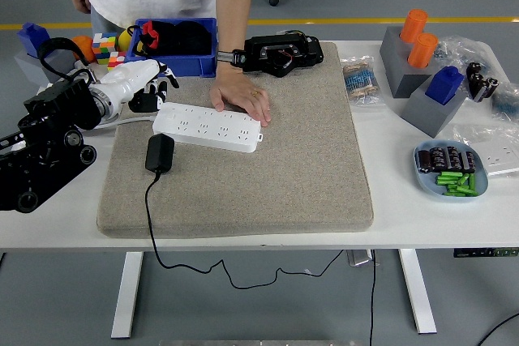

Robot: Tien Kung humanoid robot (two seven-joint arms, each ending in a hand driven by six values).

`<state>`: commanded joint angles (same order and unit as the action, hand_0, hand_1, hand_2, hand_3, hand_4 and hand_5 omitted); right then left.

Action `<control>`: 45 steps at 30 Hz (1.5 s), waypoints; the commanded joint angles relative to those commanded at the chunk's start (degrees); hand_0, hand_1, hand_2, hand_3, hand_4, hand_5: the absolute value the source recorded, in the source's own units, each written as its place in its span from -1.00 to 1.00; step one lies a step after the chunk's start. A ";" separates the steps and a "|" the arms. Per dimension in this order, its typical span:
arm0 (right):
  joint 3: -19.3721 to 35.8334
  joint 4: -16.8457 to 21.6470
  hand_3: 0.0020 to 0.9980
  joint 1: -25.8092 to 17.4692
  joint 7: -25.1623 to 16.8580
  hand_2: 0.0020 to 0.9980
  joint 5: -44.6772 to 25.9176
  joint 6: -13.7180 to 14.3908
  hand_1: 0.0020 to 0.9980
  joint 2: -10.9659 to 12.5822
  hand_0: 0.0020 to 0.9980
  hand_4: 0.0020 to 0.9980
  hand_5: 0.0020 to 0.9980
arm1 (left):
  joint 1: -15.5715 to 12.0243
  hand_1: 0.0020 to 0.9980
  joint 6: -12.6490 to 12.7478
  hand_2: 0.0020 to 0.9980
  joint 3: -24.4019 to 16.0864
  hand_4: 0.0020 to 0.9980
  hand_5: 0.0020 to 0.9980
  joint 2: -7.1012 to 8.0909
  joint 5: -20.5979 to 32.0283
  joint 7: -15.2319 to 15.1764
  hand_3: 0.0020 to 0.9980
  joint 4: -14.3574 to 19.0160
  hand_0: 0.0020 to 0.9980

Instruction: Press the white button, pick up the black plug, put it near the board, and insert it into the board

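A white power strip [209,127] lies on the grey mat [243,176], toward its far left. A black plug [160,153] with a trailing black cable lies on the mat just in front of the strip's left end. My left hand [139,85], white with dark fingertips, hovers over the mat's far left corner, left of the strip and behind the plug; its fingers are relaxed and hold nothing. A person's hand [241,99] rests flat on the strip's far edge, holding it down. My right arm is out of view.
A blue bin [175,46] and a black device [281,52] stand at the back. Colour cubes [105,44] and a grey block [36,54] are at far left. At right are grey stands with orange and blue pieces [422,70] and a blue dish [451,169] of small parts.
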<state>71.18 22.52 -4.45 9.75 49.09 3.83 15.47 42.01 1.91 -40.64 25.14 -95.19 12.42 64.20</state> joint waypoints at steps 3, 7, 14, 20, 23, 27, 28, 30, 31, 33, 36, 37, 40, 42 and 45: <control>-0.01 0.00 0.25 -0.03 0.02 0.36 0.09 -0.03 0.37 -0.10 0.43 0.35 -0.22 | -3.86 0.21 2.40 0.27 -4.36 0.51 -0.88 -0.16 -0.97 -1.03 0.50 2.09 -0.19; -0.04 -0.03 0.25 -0.08 0.00 0.36 0.12 -0.01 0.37 -0.16 0.43 0.35 -0.22 | -8.81 0.34 5.33 0.36 -9.59 0.60 -0.77 -0.96 -2.10 -1.65 0.51 2.93 -0.01; -0.25 0.02 0.25 -0.16 -0.01 0.36 0.14 -0.04 0.37 -0.22 0.43 0.35 -0.22 | -14.93 0.40 4.65 0.40 -15.23 0.63 -0.56 -2.67 -4.21 0.35 0.54 1.09 0.09; -0.35 -0.02 0.25 -0.31 0.00 0.36 0.16 -0.03 0.37 -0.27 0.43 0.35 -0.23 | -18.24 0.37 5.50 0.40 -17.08 0.60 -0.55 -4.03 -4.75 -0.30 0.54 0.03 0.08; -0.47 0.02 0.25 -0.24 -0.01 0.36 0.16 -0.04 0.37 -0.27 0.43 0.35 -0.23 | -18.75 0.37 6.04 0.40 -17.58 0.60 -0.55 -4.57 -5.13 -0.72 0.54 -0.58 0.08; -0.51 0.12 0.25 -0.13 -0.04 0.36 0.10 -0.01 0.37 -0.30 0.43 0.35 -0.23 | -18.91 0.33 6.41 0.37 -17.68 0.60 -0.55 -5.13 -5.66 -1.00 0.53 -1.60 0.02; -0.53 0.15 0.25 -0.12 -0.04 0.36 0.09 0.01 0.37 -0.30 0.43 0.35 -0.23 | -18.91 0.33 6.43 0.37 -17.59 0.60 -0.55 -5.22 -5.66 -0.99 0.53 -1.81 0.02; -0.55 0.15 0.25 -0.13 -0.03 0.36 0.06 0.01 0.37 -0.28 0.43 0.35 -0.23 | -18.89 0.33 6.39 0.37 -17.19 0.60 -0.55 -5.38 -5.72 -0.92 0.53 -2.16 0.02; -0.55 0.13 0.25 -0.14 -0.03 0.36 0.06 0.01 0.37 -0.29 0.43 0.35 -0.22 | -18.89 0.31 6.37 0.36 -17.00 0.58 -0.52 -5.49 -5.73 -0.91 0.52 -2.29 -0.01; -0.56 0.06 0.25 -0.18 -0.02 0.36 0.05 0.01 0.37 -0.31 0.43 0.35 -0.22 | -18.97 0.31 6.35 0.36 -16.67 0.58 -0.52 -5.79 -5.69 -0.88 0.52 -2.53 -0.01; -0.64 0.02 0.25 -0.24 0.00 0.36 0.04 -0.01 0.37 -0.34 0.43 0.35 -0.22 | -18.98 0.31 6.31 0.36 -16.12 0.58 -0.52 -6.18 -5.66 -0.83 0.52 -2.76 -0.01; -0.66 0.02 0.25 -0.25 -0.01 0.36 0.02 -0.01 0.37 -0.36 0.43 0.35 -0.23 | -18.96 0.28 6.27 0.34 -15.85 0.56 -0.49 -6.31 -5.61 -0.79 0.52 -2.79 -0.05; -0.71 0.06 0.25 -0.24 -0.03 0.36 -0.02 0.00 0.37 -0.38 0.43 0.35 -0.23 | -18.91 0.28 6.27 0.34 -15.14 0.56 -0.49 -6.66 -5.44 -0.78 0.52 -2.77 -0.05; -0.76 0.07 0.25 -0.24 -0.03 0.36 -0.04 0.00 0.37 -0.38 0.43 0.35 -0.23 | -18.87 0.28 6.28 0.34 -14.81 0.56 -0.49 -6.90 -5.38 -0.74 0.52 -2.71 -0.05; -0.81 0.07 0.25 -0.26 -0.04 0.36 -0.06 0.01 0.37 -0.37 0.43 0.34 -0.23 | -18.82 0.26 6.27 0.31 -14.41 0.56 -0.47 -7.16 -5.28 -0.65 0.52 -2.38 -0.08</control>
<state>70.37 22.60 -4.71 9.71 49.03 3.85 15.10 23.19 8.18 -55.05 17.98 -100.47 11.78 61.83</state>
